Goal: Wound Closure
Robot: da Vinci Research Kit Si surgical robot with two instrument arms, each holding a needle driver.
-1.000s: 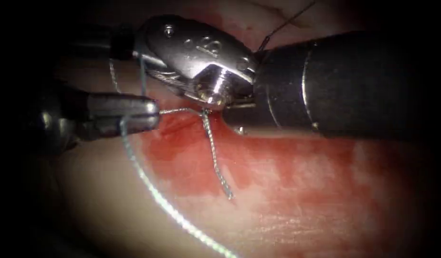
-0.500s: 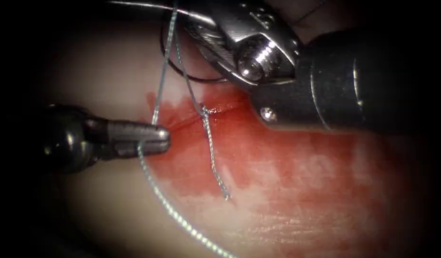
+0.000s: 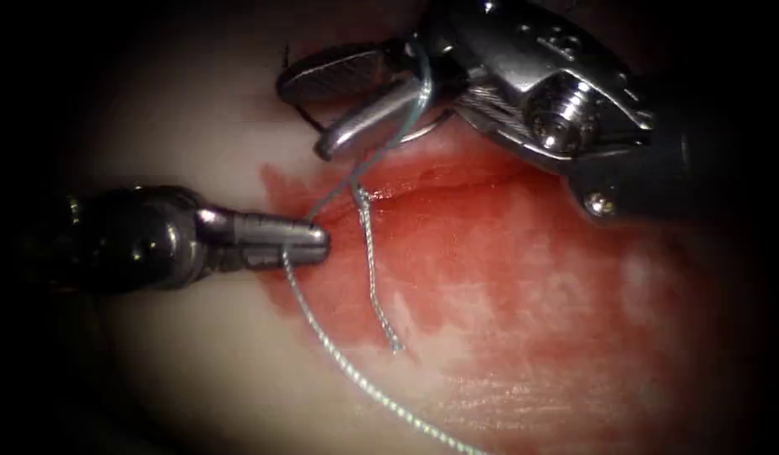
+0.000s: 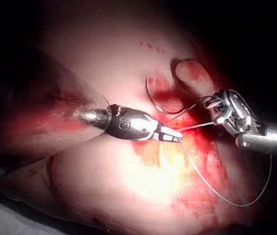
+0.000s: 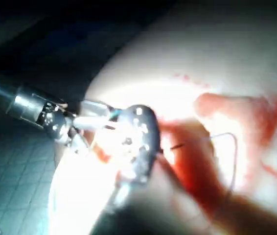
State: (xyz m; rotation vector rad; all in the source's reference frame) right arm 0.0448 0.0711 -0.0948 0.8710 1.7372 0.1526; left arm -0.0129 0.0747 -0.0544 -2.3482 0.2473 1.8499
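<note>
My left tool comes in from the left, shut on the thread just left of the cut. From its jaws the thread runs up to a knot on the cut and loops over the lower jaw of my right tool. That tool stands open above the cut and grips nothing. A short thread tail hangs down from the knot. The dark curved needle lies free on the tissue beyond the cut, held by neither tool. The left wrist view has the left tool facing the right tool.
Red fluid stains the tissue around and right of the cut. The long thread trails off toward the near edge. The right tool's thick shaft covers the upper right.
The right tool has drawn back to the right and opened, with thread now looped over its lower jaw. The left tool has moved right and down, still holding the thread.
</note>
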